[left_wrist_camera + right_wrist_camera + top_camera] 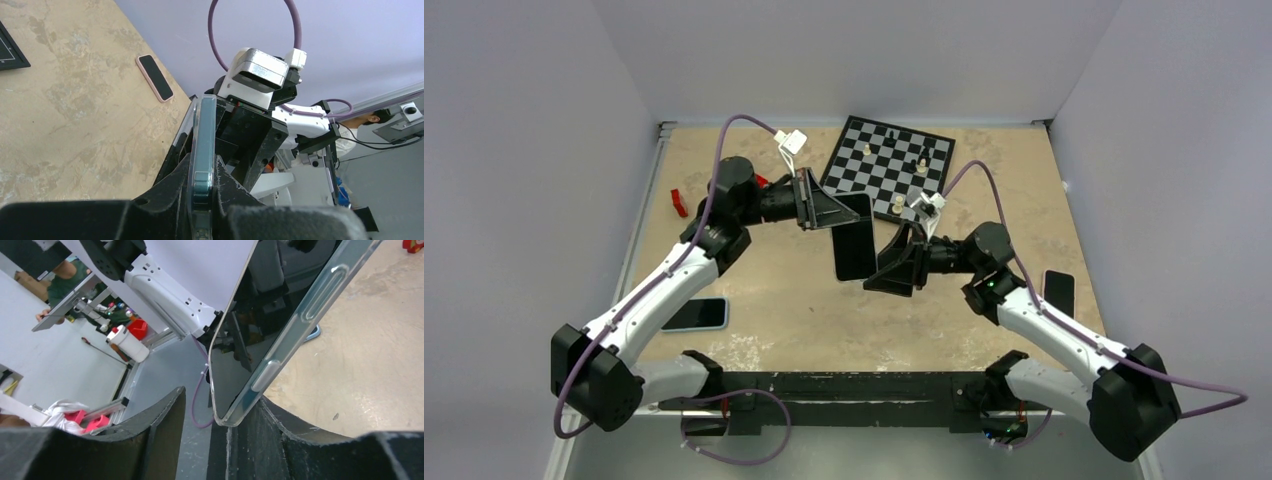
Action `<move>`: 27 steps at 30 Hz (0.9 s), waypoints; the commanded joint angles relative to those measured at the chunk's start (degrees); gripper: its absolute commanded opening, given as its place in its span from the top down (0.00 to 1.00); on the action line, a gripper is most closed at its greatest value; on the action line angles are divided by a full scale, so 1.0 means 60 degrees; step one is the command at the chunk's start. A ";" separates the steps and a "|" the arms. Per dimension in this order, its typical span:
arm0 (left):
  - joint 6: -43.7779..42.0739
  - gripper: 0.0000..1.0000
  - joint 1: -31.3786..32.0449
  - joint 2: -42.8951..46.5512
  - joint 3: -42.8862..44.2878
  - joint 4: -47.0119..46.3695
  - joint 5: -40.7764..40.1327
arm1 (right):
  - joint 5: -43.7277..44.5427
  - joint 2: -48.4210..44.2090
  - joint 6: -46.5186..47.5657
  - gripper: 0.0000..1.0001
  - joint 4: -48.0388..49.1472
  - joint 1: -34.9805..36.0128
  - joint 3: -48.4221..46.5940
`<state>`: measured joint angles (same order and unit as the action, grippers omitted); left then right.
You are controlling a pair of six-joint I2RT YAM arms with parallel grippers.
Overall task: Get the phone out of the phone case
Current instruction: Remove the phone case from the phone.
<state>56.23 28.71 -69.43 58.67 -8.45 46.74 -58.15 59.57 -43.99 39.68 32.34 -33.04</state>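
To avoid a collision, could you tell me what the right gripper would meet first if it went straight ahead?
Probably the cased phone, clamped by the left gripper; its corner lies between the open fingers of the right gripper.

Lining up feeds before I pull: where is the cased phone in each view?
Top external: cased phone at centre, between left pincer and right pincer.
Left wrist: edge-on, centre.
Right wrist: upper right, screen showing.
Shared landmark: tan tabletop.
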 commanded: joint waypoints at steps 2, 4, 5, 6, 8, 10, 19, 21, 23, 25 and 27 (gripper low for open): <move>0.0532 1.00 -0.0069 0.0487 0.0253 -0.0537 0.0051 | -0.0716 -0.0036 -0.0543 0.54 0.1622 -0.0009 0.0114; 0.0603 1.00 -0.0068 0.0562 0.0152 -0.0534 0.0093 | -0.0920 0.0029 -0.0757 0.61 0.2182 -0.0003 0.0164; 0.0608 1.00 -0.0075 0.0593 0.0132 -0.0495 0.0124 | -0.1013 0.0053 -0.0836 0.64 0.2378 -0.0009 0.0197; 0.0612 1.00 -0.0069 0.0647 0.0124 -0.0405 0.0146 | -0.1073 0.0073 -0.0873 0.66 0.2514 0.0000 0.0223; 0.0590 1.00 -0.0068 0.0762 0.0123 -0.0265 0.0184 | -0.1110 0.0134 -0.0882 0.72 0.2668 0.0000 0.0241; 0.0629 1.00 -0.0068 0.0861 0.0139 -0.0203 0.0228 | -0.1147 0.0243 -0.0816 0.81 0.2821 -0.0012 0.0214; 0.0365 1.00 -0.0053 0.1203 0.0082 0.0405 0.0051 | -0.0970 0.1031 -0.1705 0.79 0.4287 -0.0009 0.0033; 0.0578 1.00 -0.0039 0.1204 0.0066 0.0319 0.0060 | -0.0989 0.1133 -0.1765 0.93 0.4571 0.0002 0.0062; 0.0950 1.00 -0.0039 0.1213 0.0099 0.0417 0.0023 | -0.1136 0.1110 -0.1808 1.00 0.5277 0.0093 0.0151; 0.1374 1.00 -0.0040 0.1195 0.0220 0.1068 -0.0155 | -0.1234 0.0879 -0.1478 1.00 0.5649 0.0380 0.0220; 0.2052 1.00 -0.0039 0.1110 0.0274 0.1379 -0.0104 | -0.1010 0.0467 -0.0108 1.00 0.4628 0.0858 0.0029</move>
<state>58.54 28.51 -63.33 58.61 -4.32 47.29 -65.14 66.72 -55.83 63.51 33.54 -31.42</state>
